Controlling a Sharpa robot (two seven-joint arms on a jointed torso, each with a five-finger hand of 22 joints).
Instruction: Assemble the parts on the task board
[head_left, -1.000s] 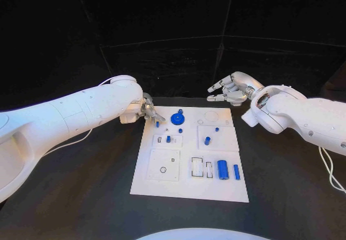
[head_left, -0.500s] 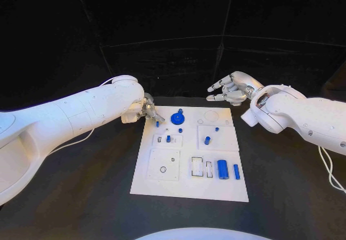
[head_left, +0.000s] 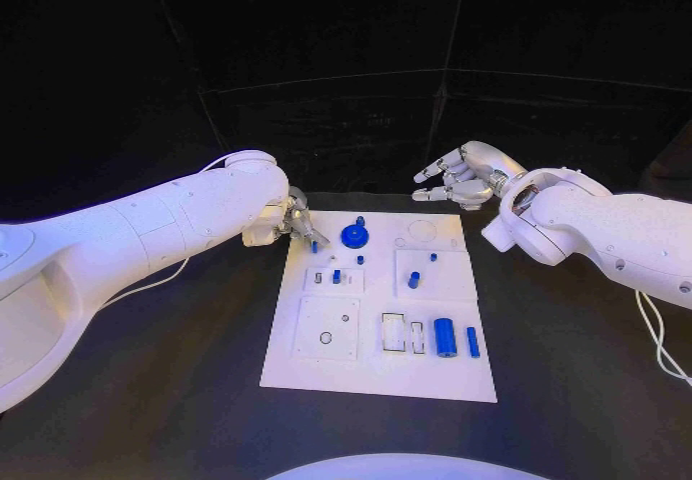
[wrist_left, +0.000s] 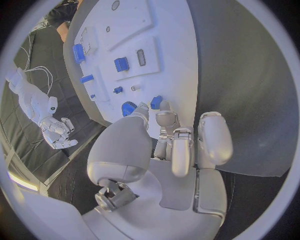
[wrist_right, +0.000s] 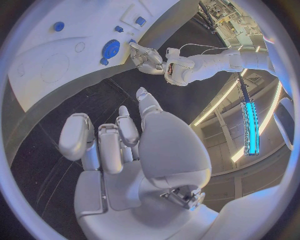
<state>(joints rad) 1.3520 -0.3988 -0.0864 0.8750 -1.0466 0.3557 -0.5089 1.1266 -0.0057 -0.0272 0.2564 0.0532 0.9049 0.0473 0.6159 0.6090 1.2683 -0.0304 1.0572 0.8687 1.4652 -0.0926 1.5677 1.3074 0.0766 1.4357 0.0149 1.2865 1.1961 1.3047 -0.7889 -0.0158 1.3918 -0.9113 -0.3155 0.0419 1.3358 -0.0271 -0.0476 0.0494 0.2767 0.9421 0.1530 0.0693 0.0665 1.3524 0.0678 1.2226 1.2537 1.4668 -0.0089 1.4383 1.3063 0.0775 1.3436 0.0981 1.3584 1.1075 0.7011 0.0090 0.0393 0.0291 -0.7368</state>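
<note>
The white task board (head_left: 335, 372) lies in the middle of the black table. My left hand (head_left: 294, 222) hovers at the board's far left corner and is shut just above a small blue part (wrist_left: 156, 102), right beside the blue gear (head_left: 353, 237). My right hand (head_left: 459, 180) hangs open above the table beyond the board's far right corner, with nothing in it. On the board's near right lie a blue cylinder (head_left: 446, 338) and a blue bar (head_left: 472, 342). Several small blue pegs (head_left: 414, 281) stand in the middle plates.
Black table surface (head_left: 173, 380) surrounds the board on all sides. Two empty rectangular slots (head_left: 394, 333) sit left of the cylinder. A black backdrop rises behind the table.
</note>
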